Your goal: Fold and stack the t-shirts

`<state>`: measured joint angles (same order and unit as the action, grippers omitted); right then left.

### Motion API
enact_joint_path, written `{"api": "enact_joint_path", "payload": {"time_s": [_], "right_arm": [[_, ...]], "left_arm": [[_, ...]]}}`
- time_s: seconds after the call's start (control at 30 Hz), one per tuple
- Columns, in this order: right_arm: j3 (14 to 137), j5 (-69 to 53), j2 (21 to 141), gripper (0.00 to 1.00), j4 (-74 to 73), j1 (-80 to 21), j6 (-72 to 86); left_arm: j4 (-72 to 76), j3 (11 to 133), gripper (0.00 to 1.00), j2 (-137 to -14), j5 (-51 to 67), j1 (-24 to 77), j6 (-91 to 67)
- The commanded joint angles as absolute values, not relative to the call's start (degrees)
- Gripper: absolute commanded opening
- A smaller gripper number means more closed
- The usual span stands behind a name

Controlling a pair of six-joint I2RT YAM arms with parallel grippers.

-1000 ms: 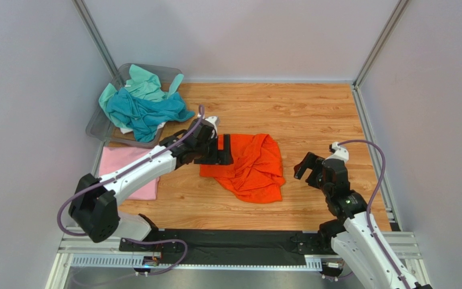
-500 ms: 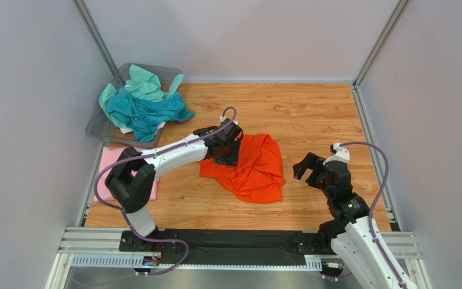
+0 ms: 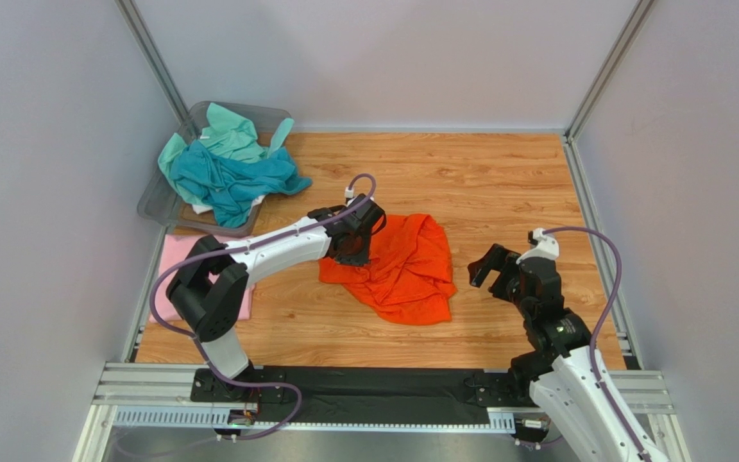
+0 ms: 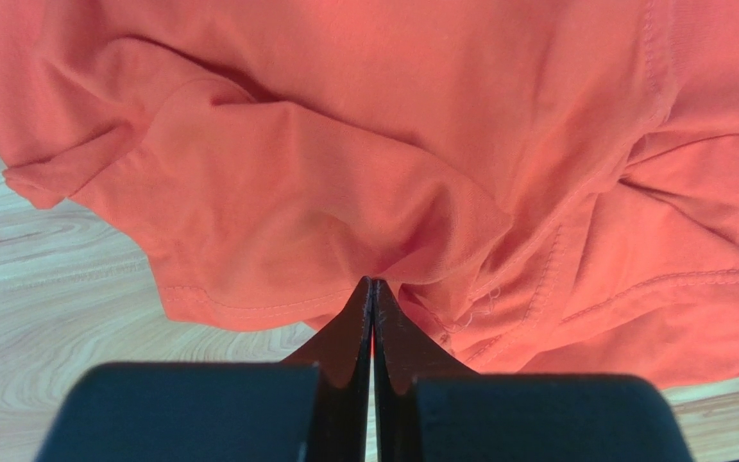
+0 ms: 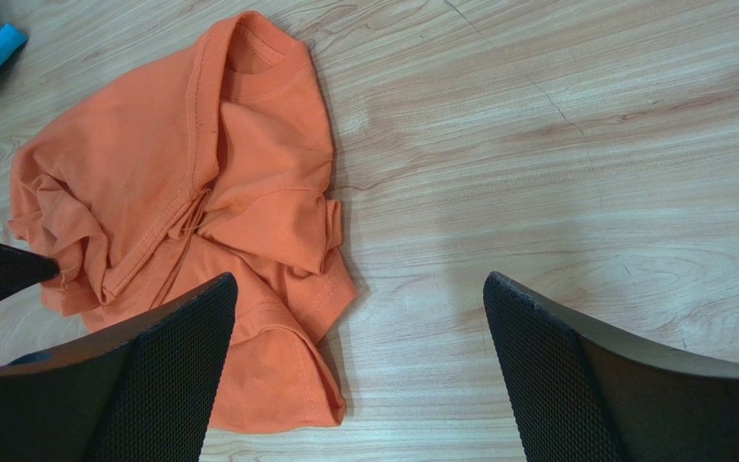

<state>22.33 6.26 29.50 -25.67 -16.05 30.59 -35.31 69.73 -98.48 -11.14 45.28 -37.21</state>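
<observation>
A crumpled bright orange t-shirt (image 3: 402,265) lies mid-table on the wood. My left gripper (image 3: 354,252) is down at its left edge. In the left wrist view the gripper (image 4: 373,281) is shut, with a fold of the orange t-shirt (image 4: 344,144) pinched at the tips. My right gripper (image 3: 494,272) hovers open to the right of the shirt, off the cloth. From the right wrist the orange t-shirt (image 5: 181,173) fills the left side, and the right gripper (image 5: 356,279) holds nothing. A flat pale pink t-shirt (image 3: 200,274) lies at the left edge.
A grey see-through bin (image 3: 156,207) at the back left holds a teal t-shirt (image 3: 229,178) and a mint green t-shirt (image 3: 229,130), both spilling over its rim. Bare wood (image 3: 499,183) stretches right of and behind the orange shirt. Grey walls close in three sides.
My left gripper turned above the orange t-shirt's left edge, came down, and went from open to shut on the cloth. The right arm barely moved.
</observation>
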Motion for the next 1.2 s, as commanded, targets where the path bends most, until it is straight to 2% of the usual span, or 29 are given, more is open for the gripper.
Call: {"api": "enact_joint_path", "payload": {"time_s": [0.0, 0.17, 0.23, 0.6, 0.73, 0.87, 1.13, 1.17], "right_arm": [[21.97, 6.24, 28.74, 1.0, -24.17, -16.08, 30.06], [21.97, 6.15, 28.48, 1.0, -24.08, -15.91, 29.97], [21.71, 5.45, 28.65, 1.0, -23.47, -16.08, 29.71], [24.78, -6.85, 36.64, 0.99, -16.1, -16.78, 29.08], [28.82, -7.92, 47.16, 0.97, -11.08, -21.52, 31.81], [36.54, -1.5, 60.18, 0.96, -9.58, -29.86, 31.82], [54.81, 2.82, 86.88, 0.92, -9.58, -31.46, 37.61], [56.24, 2.29, 88.75, 0.89, -9.58, -31.46, 37.79]], "left_arm": [[-33.23, 67.42, 0.0, -94.14, -11.87, 45.35, -37.44], [-32.43, 62.5, 0.0, -87.89, -16.79, 45.26, -38.58], [-33.57, 60.57, 0.0, -82.81, -22.39, 45.35, -39.2], [-46.22, 47.03, 0.0, -58.03, -38.57, 45.09, -46.49], [-46.41, 43.86, 0.0, -54.58, -38.06, 45.09, -48.69], [-46.41, 43.07, 0.0, -53.44, -38.76, 45.0, -48.96], [-47.2, 41.66, 0.0, -51.59, -38.41, 45.0, -49.04], [-47.28, 41.4, 0.0, -50.98, -38.23, 45.0, -48.96]]}}
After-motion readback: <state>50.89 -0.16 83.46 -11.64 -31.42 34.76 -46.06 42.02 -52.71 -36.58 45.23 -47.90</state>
